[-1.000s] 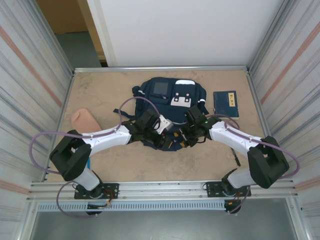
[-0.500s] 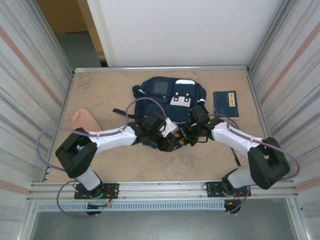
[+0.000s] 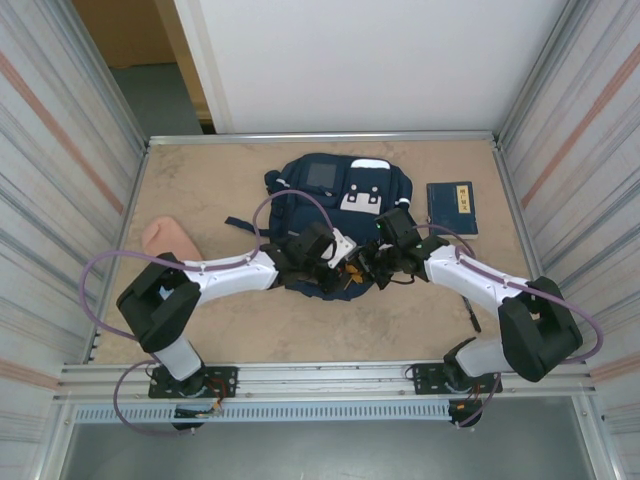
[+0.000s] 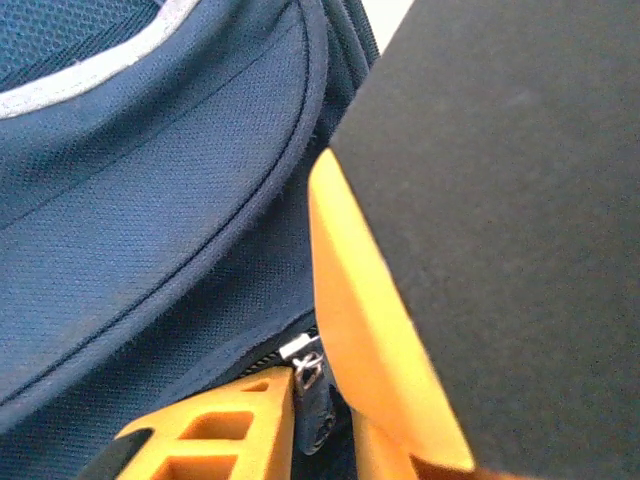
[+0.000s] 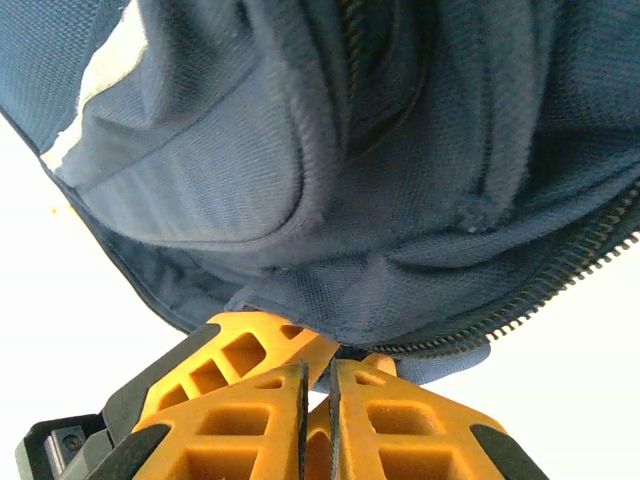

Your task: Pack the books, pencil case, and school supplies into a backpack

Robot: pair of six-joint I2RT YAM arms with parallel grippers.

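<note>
Both arms fold inward over the large navy-blue fabric backpack (image 3: 345,185) at mid-table. My right claw (image 5: 318,362) is nearly closed, beside its fabric. My left claw (image 3: 338,272) narrowly brackets a silver zipper pull (image 4: 308,368); whether it grips, I cannot tell.

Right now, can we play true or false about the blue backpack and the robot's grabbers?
The book is inside the backpack. False: it lies on the table beside it.
The right gripper pinches backpack fabric. False: it is still slightly open beside it.
The pink lump sits on the backpack. False: it lies on the table, apart.
A zipper pull sits between the fingers of the left gripper. True.
</note>
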